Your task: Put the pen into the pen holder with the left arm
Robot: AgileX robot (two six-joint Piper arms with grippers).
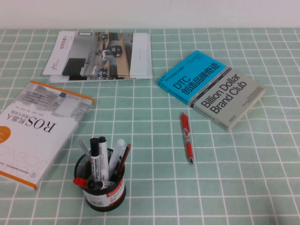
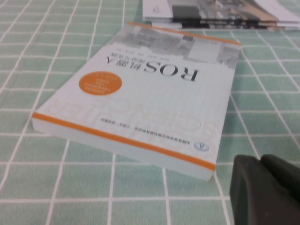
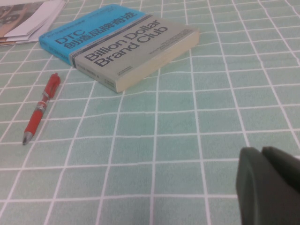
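Observation:
The red pen [image 1: 187,137] lies flat on the green checked cloth, just in front of the blue and grey book, its dark tip toward the near edge. The right wrist view also catches the pen [image 3: 41,107]. The black mesh pen holder [image 1: 101,185] stands at the near left, holding markers and a pencil. Neither arm appears in the high view. My left gripper [image 2: 260,161] hovers low over the cloth beside the near corner of the ROS book, shut and empty. My right gripper [image 3: 261,152] is over bare cloth, well away from the pen, shut and empty.
A white and orange ROS book [image 1: 37,126] lies left of the holder, seen also as the ROS book [image 2: 140,103]. A blue and grey book [image 1: 213,86] sits at the right rear. Brochures [image 1: 101,55] are stacked at the back.

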